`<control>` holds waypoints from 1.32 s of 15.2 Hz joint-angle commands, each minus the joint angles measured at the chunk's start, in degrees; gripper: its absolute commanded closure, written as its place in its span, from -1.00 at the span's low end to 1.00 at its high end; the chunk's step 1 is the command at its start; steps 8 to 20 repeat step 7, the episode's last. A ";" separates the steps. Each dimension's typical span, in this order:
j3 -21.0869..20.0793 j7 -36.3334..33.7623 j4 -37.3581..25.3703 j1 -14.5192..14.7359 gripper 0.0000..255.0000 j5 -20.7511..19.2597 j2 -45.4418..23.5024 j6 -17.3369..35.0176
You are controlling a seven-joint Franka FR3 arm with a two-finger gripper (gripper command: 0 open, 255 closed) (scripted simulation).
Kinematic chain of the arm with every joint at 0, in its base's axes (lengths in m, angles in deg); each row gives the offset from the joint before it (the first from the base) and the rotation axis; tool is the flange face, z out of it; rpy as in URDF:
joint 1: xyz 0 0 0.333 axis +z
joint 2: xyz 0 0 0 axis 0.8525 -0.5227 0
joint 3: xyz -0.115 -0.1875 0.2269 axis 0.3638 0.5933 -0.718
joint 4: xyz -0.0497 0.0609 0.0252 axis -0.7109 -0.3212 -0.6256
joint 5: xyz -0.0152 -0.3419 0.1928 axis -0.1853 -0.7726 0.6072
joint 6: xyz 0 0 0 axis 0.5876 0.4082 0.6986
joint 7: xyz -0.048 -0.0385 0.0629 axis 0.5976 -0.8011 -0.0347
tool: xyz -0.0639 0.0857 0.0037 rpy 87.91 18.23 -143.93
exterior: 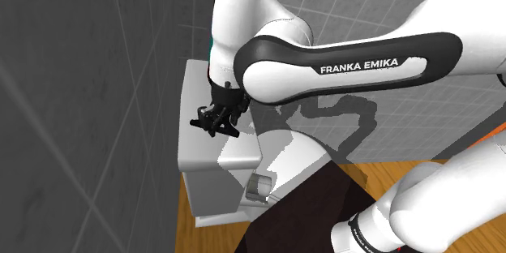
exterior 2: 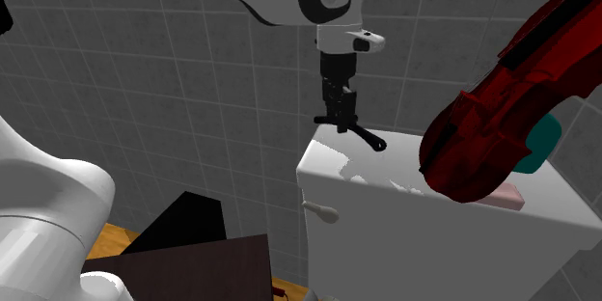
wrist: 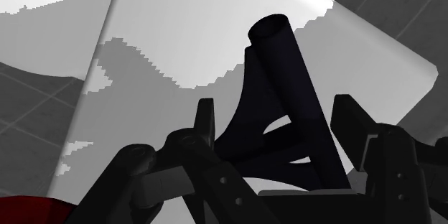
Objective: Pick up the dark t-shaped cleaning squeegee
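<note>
**Q.** Fig. 1, item (a): where do you find the task's thing?

**A.** Look in the second exterior view. The dark squeegee [exterior 2: 365,136] is at the tip of the black gripper [exterior 2: 342,118], over the back corner of the white toilet tank [exterior 2: 333,169]. A large red object [exterior 2: 492,121] stands well apart from it, further along the lid.

**Q.** Item (b): how does the hand stand?

**A.** Wide. In the wrist view the fingers [wrist: 206,126] sit on either side of the squeegee's handle and do not yet clasp it, so you may not read the grasp as made.

**Q.** Item (c): what is done, and what is left?

**A.** Reach looks complete, but closure is still to come. The blade end has yet to clear the lid; it lies very near the surface. Judged from this, the remaining steps are closing the fingers on the squeegee and then a straight rise away from the tank.
</note>
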 commanded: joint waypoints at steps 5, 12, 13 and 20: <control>0.34 0.67 -3.48 -0.04 1.00 0.65 1.28 -4.61; 0.35 0.68 -3.57 -0.04 1.00 0.66 1.30 -4.72; 0.35 0.68 -3.57 -0.04 1.00 0.66 1.30 -4.72; 0.35 0.68 -3.57 -0.04 1.00 0.66 1.30 -4.72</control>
